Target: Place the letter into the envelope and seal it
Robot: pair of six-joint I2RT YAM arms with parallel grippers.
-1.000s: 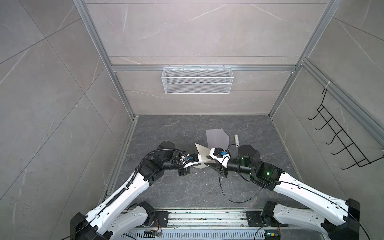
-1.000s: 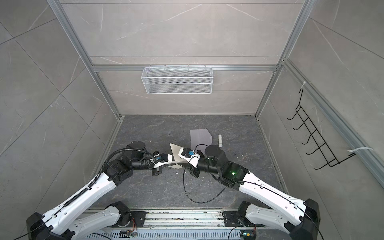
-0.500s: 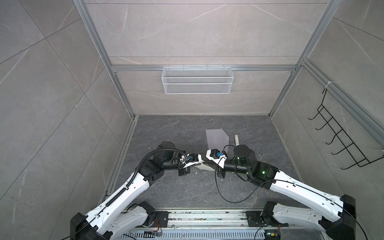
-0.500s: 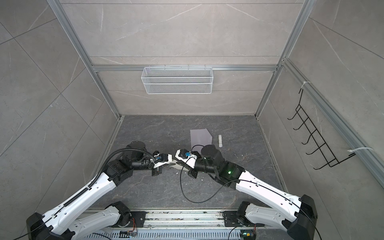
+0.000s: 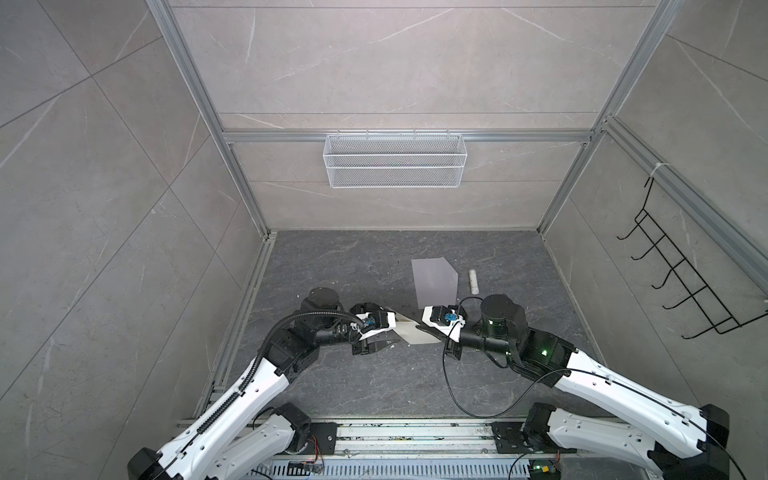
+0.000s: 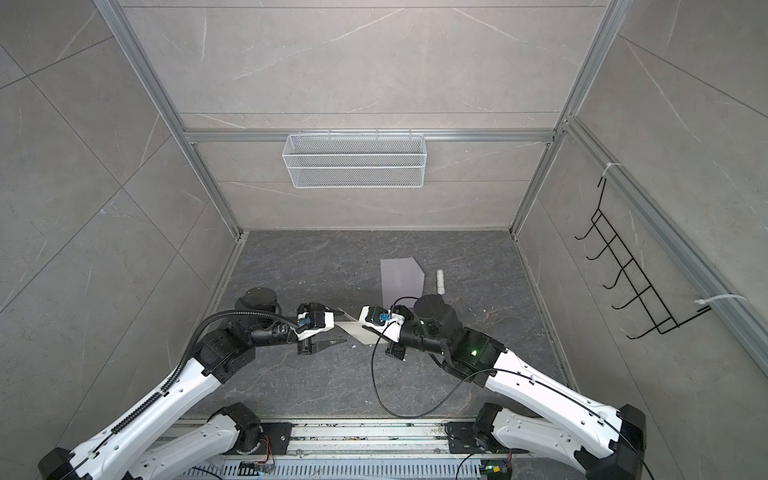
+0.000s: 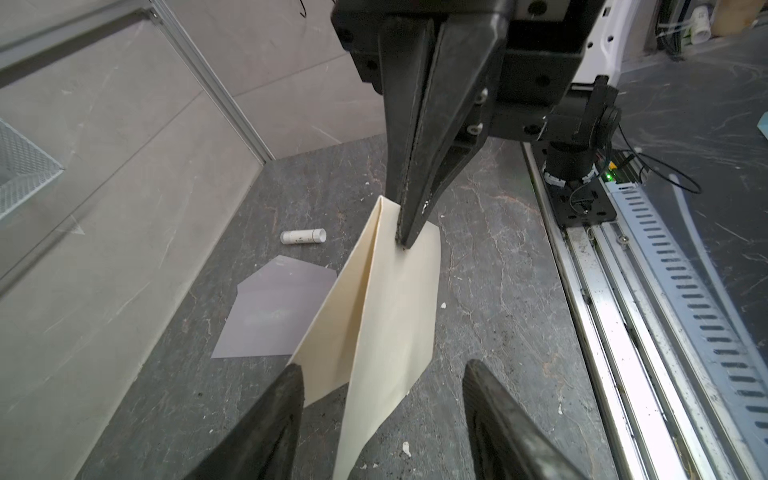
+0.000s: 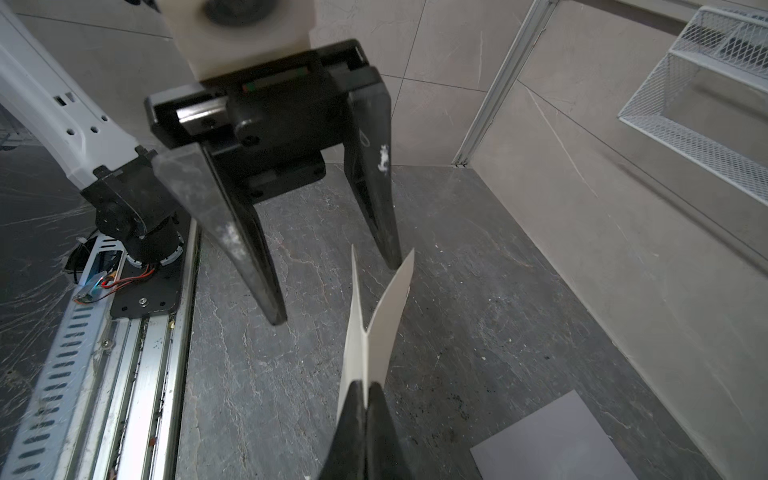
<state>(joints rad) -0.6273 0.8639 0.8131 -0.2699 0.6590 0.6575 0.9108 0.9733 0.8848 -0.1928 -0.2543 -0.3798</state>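
- Jaws of the left gripper (image 7: 382, 368) are spread wide around the free end of the letter (image 7: 386, 299); nothing is gripped by them.
- The folded, cream-coloured letter is held off the floor (image 5: 365, 266), pinched at its other end by the closed right gripper (image 8: 365, 390).
- Beyond it, the envelope (image 5: 434, 282) is laid flat on the floor, with a white tube (image 5: 473, 279) just beside it on the right.

One folded tan letter (image 7: 386, 316). On the tabletop (image 5: 374, 382), toward its far right corner: one lavender-grey envelope (image 5: 434, 282) and one white tube (image 5: 473, 280). One wire basket (image 5: 394, 166), one black hook rack (image 5: 685, 286). Two grippers: left gripper (image 7: 384, 370), right gripper (image 7: 405, 243).
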